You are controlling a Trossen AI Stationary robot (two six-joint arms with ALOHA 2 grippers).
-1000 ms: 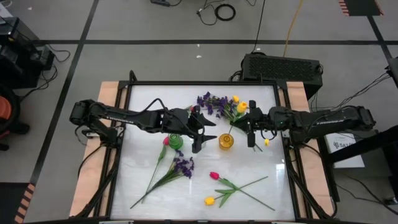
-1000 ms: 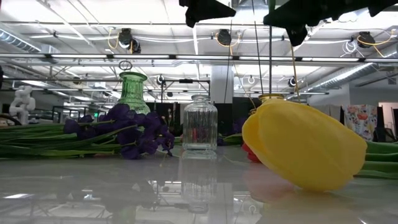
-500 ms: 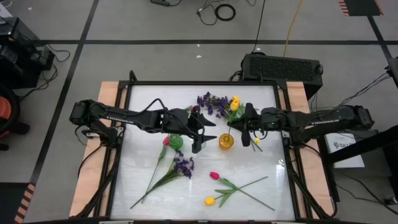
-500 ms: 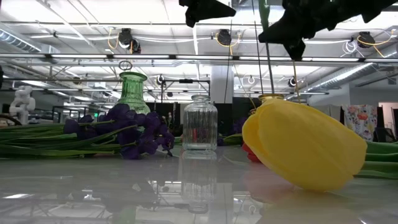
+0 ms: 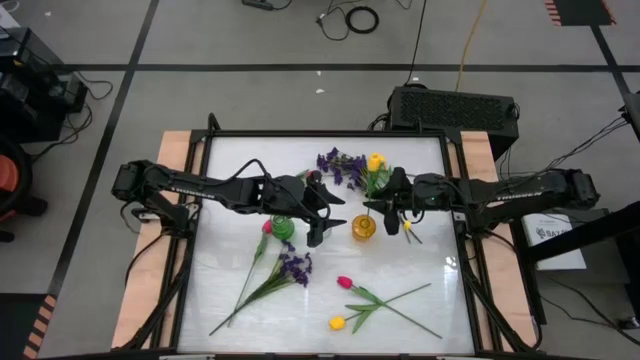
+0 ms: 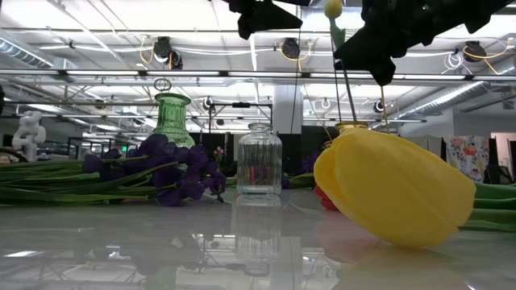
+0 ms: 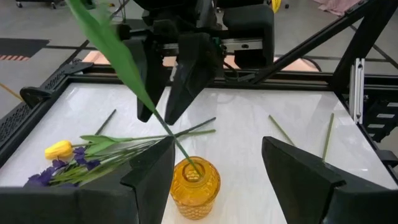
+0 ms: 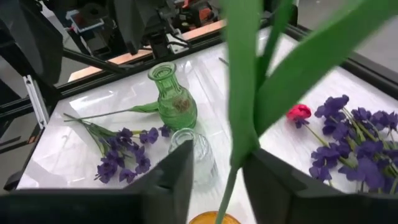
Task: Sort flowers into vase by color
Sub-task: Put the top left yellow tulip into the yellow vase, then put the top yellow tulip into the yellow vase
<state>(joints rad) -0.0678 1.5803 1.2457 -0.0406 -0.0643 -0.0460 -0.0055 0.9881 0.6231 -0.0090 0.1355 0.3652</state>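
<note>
White tabletop (image 5: 240, 160), grey taped floor around; left gripper (image 5: 322, 213) spread, right gripper's (image 5: 383, 207) state unclear.

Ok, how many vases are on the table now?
3: green vase on the left arm's side, clear glass vase in the middle, amber vase on the right arm's side.

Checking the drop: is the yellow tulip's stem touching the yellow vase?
Touching. In the left wrist view the green stem runs down into the mouth of the yellow vase.

green flower stem (image 7: 158, 121) stands in the yellow vase (image 7: 195, 187).
</note>
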